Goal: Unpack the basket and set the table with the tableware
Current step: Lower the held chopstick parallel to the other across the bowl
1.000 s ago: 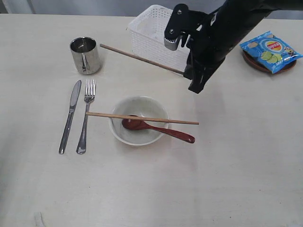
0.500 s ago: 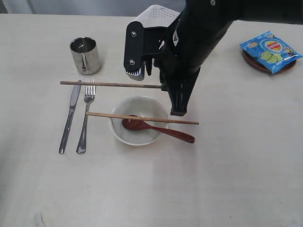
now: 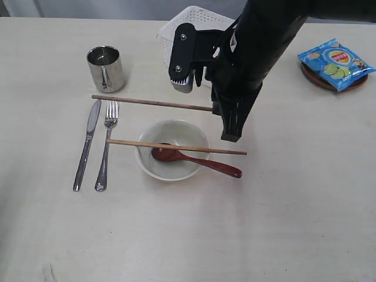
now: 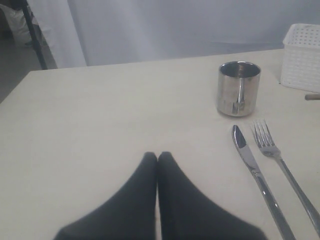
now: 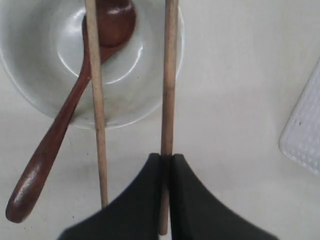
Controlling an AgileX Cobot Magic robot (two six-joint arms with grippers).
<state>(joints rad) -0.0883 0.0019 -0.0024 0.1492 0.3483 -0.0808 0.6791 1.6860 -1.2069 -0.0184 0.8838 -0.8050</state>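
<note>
Nearest: bare worktop (image 3: 235, 235). Next, the bowl (image 3: 167, 171), with the spoon (image 3: 200, 161) lying in it, handle out over the rim, and the first chopstick (image 3: 176, 147) laid across the rim. Knife (image 3: 87, 144) and fork (image 3: 106, 150) lie side by side just left of the bowl. Left claw (image 4: 158, 157): tips pressed together, nothing between them, over bare worktop with the cutlery ahead of it.

Behind the bowl, the right claw (image 5: 166, 159) pinches the second chopstick (image 3: 153, 103) by one end.

Change over the last second: this stick was up by the basket (image 3: 166, 42), slanting. It then swung down with its free end out past the knife. Now it is drawn back to the right, free end just above the knife tip, nearly parallel to the first chopstick. The wrist view shows the two running alongside each other, the held one over the bowl's edge. Cannot tell whether it touches anything.

Reading: this looks like the placing step for the pair. The stick probably needs to come nearer, onto the rim, before release.

Far: mug (image 3: 106, 69) behind the cutlery. Basket at the back, its inside hidden by the arm. Plate (image 3: 314, 79) far right, under the chip bag (image 3: 336, 63), likely not yet set.
</note>
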